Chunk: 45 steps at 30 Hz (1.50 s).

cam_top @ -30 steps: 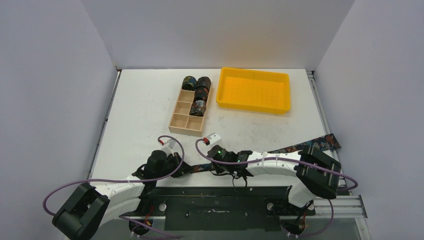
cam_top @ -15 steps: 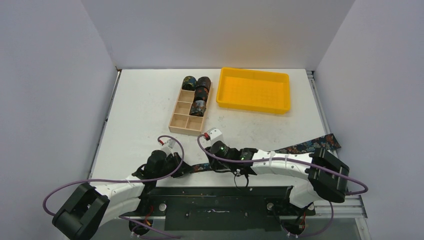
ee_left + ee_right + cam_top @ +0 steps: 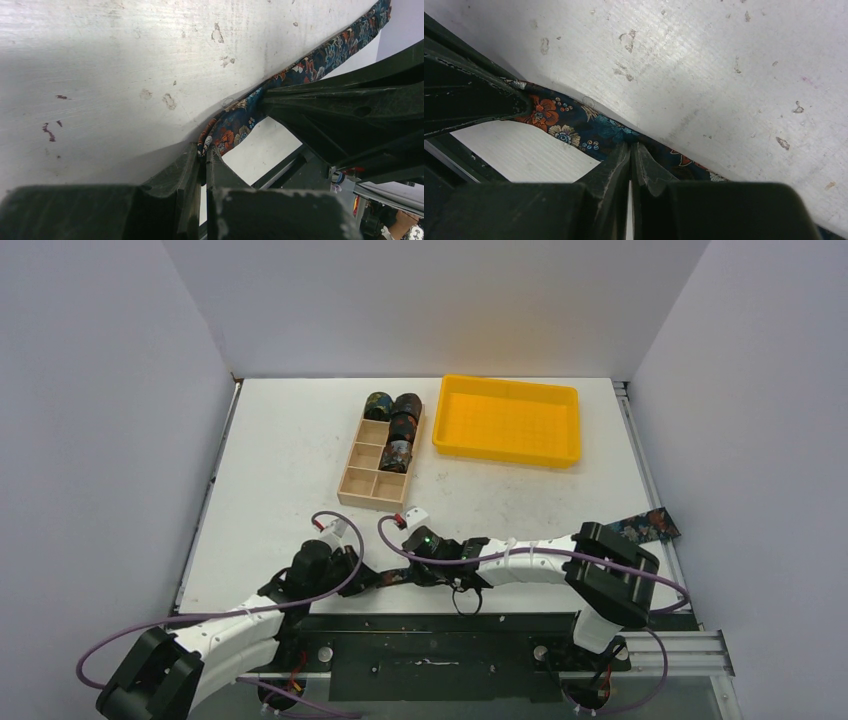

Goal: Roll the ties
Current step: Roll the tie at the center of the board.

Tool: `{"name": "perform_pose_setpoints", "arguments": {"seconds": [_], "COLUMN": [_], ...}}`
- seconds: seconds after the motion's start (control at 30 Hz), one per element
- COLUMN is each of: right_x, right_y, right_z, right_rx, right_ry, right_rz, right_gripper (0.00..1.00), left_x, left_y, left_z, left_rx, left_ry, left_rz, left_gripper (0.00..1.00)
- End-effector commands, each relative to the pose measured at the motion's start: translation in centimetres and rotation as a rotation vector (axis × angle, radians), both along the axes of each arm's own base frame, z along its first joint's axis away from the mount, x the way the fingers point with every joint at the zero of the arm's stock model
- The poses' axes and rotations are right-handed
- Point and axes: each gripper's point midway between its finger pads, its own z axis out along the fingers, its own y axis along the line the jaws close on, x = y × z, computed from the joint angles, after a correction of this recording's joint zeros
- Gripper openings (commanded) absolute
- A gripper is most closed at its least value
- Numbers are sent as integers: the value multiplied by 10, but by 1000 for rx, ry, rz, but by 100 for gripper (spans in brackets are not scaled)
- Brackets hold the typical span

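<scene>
A long dark floral tie lies along the near edge of the table, running from the right side to the left under the right arm. My left gripper is shut on the tie's narrow left end, pinching it at the tips. My right gripper is shut on the same tie just to the right of the left one. Four rolled ties sit in the wooden box.
A yellow plastic tray stands at the back right of the wooden box. The black mounting rail runs along the near table edge just below both grippers. White walls enclose the table on three sides.
The right arm has drawn in and its gripper has shifted left toward the left gripper. The tie's wide right end has stayed about where it was. The left gripper has stayed almost in place.
</scene>
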Motion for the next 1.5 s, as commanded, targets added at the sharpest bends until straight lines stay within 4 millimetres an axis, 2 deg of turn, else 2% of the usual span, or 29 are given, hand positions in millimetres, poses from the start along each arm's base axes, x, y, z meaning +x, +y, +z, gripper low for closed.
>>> {"name": "perform_pose_setpoints", "arguments": {"seconds": [0.0, 0.23, 0.33, 0.43, 0.6, 0.8, 0.93, 1.07, 1.17, 1.27, 1.47], "right_x": [-3, -8, -8, -8, -6, 3, 4, 4, 8, 14, 25], "right_y": [4, 1, 16, 34, 64, 78, 89, 100, 99, 97, 90], "right_z": [-9, -27, -29, -31, -37, -49, -52, -51, -43, -32, -6], "right_rx": [21, 11, 55, 105, 195, 300, 360, 431, 484, 478, 474], "right_ry": [20, 61, 76, 97, 132, 182, 206, 238, 246, 226, 178], "right_rz": [-8, -15, -4, 10, 31, -6, 4, 16, 4, -1, -38], "right_gripper": [5, 5, 5, 5, 5, 5, 5, 5, 5, 7, 19], "left_x": [7, 10, 13, 21, 29, 31, 35, 44, 51, 53, 54], "left_y": [4, 14, 25, 33, 32, 30, 21, 2, -1, 2, 22], "left_z": [8, 20, 29, 47, 72, 76, 81, 82, 76, 71, 71], "left_rx": [36, 88, 145, 187, 222, 326, 330, 279, 287, 314, 416], "left_ry": [-21, 21, 40, 19, -7, 17, 14, 14, 30, 35, 27], "left_rz": [22, 83, 135, 179, 160, 70, 8, -26, -20, -8, 32], "left_gripper": [0, 0, 0, 0, 0, 0, 0, 0, 0, 0, 0]}}
